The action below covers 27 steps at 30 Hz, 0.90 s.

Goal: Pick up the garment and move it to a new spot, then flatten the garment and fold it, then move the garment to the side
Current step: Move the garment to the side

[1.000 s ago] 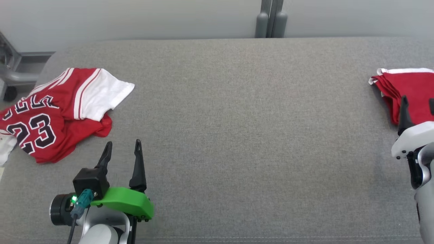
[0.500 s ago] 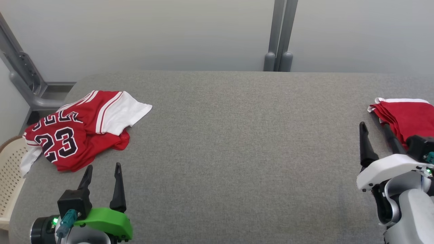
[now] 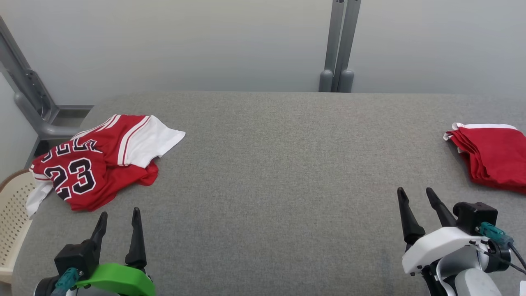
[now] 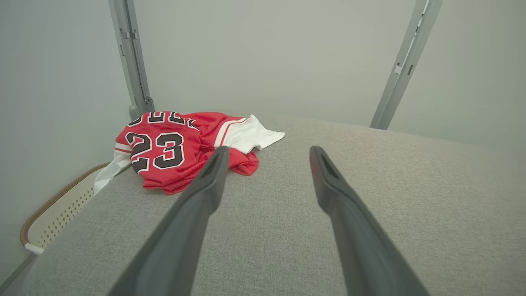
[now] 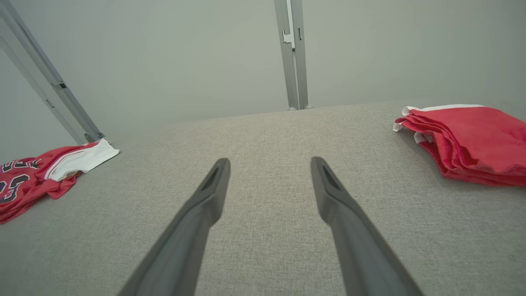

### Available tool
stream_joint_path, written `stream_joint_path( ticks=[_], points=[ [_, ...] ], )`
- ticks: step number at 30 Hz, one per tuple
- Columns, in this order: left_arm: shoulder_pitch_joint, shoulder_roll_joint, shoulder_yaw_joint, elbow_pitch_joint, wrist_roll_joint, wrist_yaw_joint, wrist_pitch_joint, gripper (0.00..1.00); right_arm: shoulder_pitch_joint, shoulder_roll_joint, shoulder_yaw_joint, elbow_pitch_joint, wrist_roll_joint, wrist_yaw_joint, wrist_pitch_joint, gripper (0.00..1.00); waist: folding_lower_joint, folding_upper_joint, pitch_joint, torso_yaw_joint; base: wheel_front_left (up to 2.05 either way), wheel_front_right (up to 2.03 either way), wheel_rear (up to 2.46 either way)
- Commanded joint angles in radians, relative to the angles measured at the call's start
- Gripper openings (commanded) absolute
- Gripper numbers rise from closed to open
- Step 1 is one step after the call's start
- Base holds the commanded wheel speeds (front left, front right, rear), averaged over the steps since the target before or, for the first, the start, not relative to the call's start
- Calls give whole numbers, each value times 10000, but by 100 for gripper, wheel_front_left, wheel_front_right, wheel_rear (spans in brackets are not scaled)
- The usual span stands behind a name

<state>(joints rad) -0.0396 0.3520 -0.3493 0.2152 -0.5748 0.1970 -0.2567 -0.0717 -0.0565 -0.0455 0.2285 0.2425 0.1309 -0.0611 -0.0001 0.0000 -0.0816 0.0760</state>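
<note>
A crumpled red and white jersey point(image 3: 94, 164) with a black 23 lies at the table's far left edge, also seen in the left wrist view point(image 4: 172, 148) and the right wrist view point(image 5: 24, 185). My left gripper point(image 3: 119, 212) is open and empty, just in front of the jersey without touching it; its fingers point(image 4: 269, 150) point past the jersey's right side. My right gripper point(image 3: 414, 190) is open and empty near the front right, its jaws point(image 5: 269, 160) spread over bare cloth. A folded red garment stack point(image 3: 493, 158) rests at the right edge point(image 5: 464, 137).
The grey fabric table point(image 3: 267, 164) stretches wide between the two garments. A beige perforated basket point(image 3: 12, 213) sits below the table's left edge point(image 4: 53, 213). Grey metal posts point(image 3: 337, 45) stand behind the table against a pale wall.
The head camera has tilted up, so the whole picture has shifted. My right gripper has drawn back from the folded stack towards the front edge. Both grippers stay open.
</note>
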Motion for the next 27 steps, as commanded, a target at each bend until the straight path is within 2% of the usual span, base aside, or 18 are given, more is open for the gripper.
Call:
stream_joint_path(
  ticks=[1, 8, 14, 27],
  points=[
    [211, -83, 169, -48, -86, -183, -66, 100, 251, 3, 48, -137, -90, -5, -64, 100, 1, 0, -17, 30, 0, 0, 0],
    [835, -605, 954, -663, 403, -782, -88, 100, 704, 52, 339, -135, 67, -5, -314, 100, 1, 0, -84, 15, 0, 0, 0],
    [1454, -1054, 1372, -411, 1175, -1260, -92, 100, 1005, 53, 524, 258, -371, -5, -507, 100, 1, 0, -106, 24, 0, 0, 0],
    [1320, -1223, 1450, -47, 1593, -1463, -80, 100, 950, 54, 377, 358, -346, -5, -537, 100, 1, 0, 12, -26, 0, 0, 0]
  ],
)
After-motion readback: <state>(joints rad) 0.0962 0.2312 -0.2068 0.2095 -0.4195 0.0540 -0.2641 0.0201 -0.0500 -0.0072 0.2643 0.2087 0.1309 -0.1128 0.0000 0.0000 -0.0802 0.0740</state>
